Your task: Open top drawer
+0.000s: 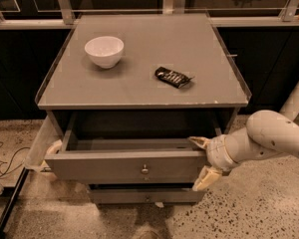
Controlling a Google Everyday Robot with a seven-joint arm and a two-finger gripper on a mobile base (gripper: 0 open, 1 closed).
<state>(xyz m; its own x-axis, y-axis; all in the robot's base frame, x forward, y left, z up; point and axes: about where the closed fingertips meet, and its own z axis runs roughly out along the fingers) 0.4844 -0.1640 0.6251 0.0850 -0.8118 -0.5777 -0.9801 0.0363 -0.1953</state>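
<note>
The top drawer (pixel 104 166) of the grey cabinet is pulled partly out, and its deep grey inside shows. A small round metal knob (pixel 145 170) sits at the centre of its front panel. My gripper (pixel 194 164) is at the right end of that panel. Its cream fingers are spread apart, the upper fingertip (pixel 198 142) at the panel's top edge and the lower one (pixel 204 179) at its bottom edge. The white arm reaches in from the right.
A white bowl (pixel 104 51) and a dark snack wrapper (pixel 172 77) lie on the cabinet top (pixel 139 91). A slimmer drawer (pixel 139 196) sticks out slightly below. Cables (pixel 2 158) lie on the speckled floor at left. A dark counter runs behind.
</note>
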